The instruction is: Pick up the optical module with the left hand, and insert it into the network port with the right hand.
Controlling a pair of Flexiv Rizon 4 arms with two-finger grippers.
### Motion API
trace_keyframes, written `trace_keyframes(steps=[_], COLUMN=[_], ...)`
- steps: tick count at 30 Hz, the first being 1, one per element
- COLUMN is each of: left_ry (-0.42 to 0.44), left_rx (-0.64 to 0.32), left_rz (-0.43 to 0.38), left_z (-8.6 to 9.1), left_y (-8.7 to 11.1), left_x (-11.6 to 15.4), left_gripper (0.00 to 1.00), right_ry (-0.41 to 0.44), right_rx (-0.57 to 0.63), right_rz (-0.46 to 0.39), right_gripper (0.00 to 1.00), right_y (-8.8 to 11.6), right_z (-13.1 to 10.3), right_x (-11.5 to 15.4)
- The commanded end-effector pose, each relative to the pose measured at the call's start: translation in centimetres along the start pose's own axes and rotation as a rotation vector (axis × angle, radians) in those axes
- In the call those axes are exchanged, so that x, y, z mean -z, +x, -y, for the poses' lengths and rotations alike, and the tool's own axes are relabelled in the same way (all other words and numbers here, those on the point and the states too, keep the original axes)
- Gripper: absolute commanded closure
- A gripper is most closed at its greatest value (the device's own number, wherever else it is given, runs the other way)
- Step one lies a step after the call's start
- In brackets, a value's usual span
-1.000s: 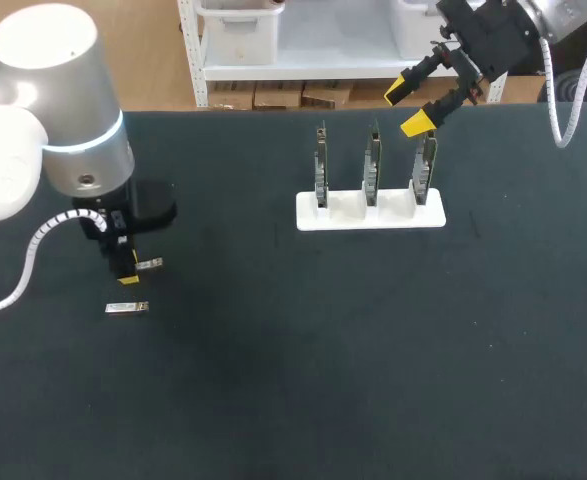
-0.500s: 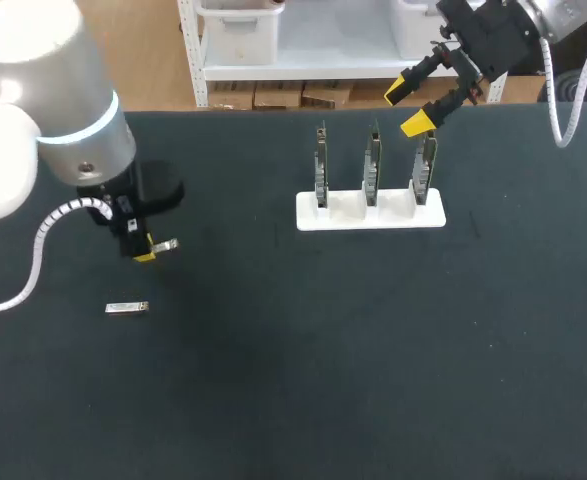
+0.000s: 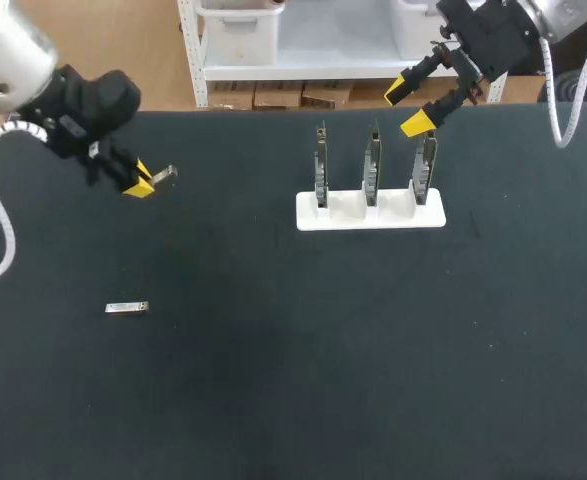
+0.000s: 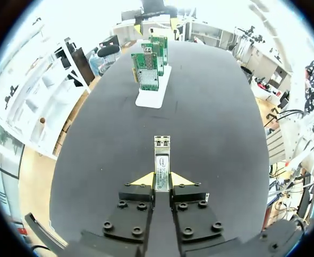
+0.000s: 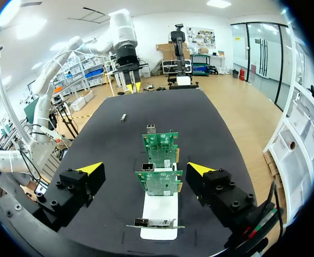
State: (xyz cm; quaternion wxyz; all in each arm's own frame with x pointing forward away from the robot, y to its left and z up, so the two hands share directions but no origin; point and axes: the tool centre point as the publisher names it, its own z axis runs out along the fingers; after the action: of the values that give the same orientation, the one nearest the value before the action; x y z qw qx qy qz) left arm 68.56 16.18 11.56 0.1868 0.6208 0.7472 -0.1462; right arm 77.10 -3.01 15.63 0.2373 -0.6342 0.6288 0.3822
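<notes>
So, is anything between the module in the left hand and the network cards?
Nothing visible. The left hand holds the optical module clear of the table, with only bare table up to the network cards in the white stand. The second module lies well off that line; the right hand is open near the cards.

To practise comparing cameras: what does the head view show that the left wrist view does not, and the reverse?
Head view only: the whole of a spare module lying on the table. Left wrist view only: the label face of the held optical module, clamped between the left gripper's fingers. Both: that module and the white rack with three upright cards.
</notes>
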Motion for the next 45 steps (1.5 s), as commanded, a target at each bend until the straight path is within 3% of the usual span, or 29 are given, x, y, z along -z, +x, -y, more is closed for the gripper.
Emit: trace_keyframes(steps=[1, 8, 10, 13, 19, 20, 22, 27, 29, 45], left_ry=[-0.012, -0.012, 0.021, 0.042, 0.052, 0.061, 0.071, 0.099, 0.089, 0.089], left_rx=[-0.003, -0.003, 0.04, 0.067, -0.038, -0.073, -0.132, -0.249, -0.268, -0.268], left_rz=[0.096, 0.096, 0.101, 0.193, 0.424, 0.477, 0.515, 0.602, 0.627, 0.627], left_z=[0.6, 0.6, 0.8, 0.5, -1.1, -1.2, -1.0, 0.1, 0.4, 0.4], left_y=[0.6, 0.6, 1.3, -0.3, -9.8, -12.2, -15.3, -20.3, -21.0, -21.0], left_x=[0.0, 0.0, -0.3, -0.5, -0.9, -0.7, -0.2, 1.1, 1.6, 1.6], left_gripper=[1.0, 1.0, 1.0, 1.0, 1.0, 1.0, 1.0, 1.0, 1.0, 1.0], right_ry=[0.002, 0.002, 0.002, 0.002, 0.002, 0.002, 0.002, 0.002, 0.002, 0.002], right_rx=[0.0, 0.0, 0.0, 0.0, 0.0, 0.0, 0.0, 0.0, 0.0, 0.0], right_rz=[0.0, 0.0, 0.0, 0.0, 0.0, 0.0, 0.0, 0.0, 0.0, 0.0], right_gripper=[0.0, 0.0, 0.0, 0.0, 0.0, 0.0, 0.0, 0.0, 0.0, 0.0], right_y=[0.0, 0.0, 0.0, 0.0, 0.0, 0.0, 0.0, 0.0, 0.0, 0.0], right_z=[-0.1, -0.1, -0.1, -0.1, -0.1, -0.1, -0.1, -0.1, -0.1, -0.1], right_x=[0.0, 0.0, 0.0, 0.0, 0.0, 0.0, 0.0, 0.0, 0.0, 0.0])
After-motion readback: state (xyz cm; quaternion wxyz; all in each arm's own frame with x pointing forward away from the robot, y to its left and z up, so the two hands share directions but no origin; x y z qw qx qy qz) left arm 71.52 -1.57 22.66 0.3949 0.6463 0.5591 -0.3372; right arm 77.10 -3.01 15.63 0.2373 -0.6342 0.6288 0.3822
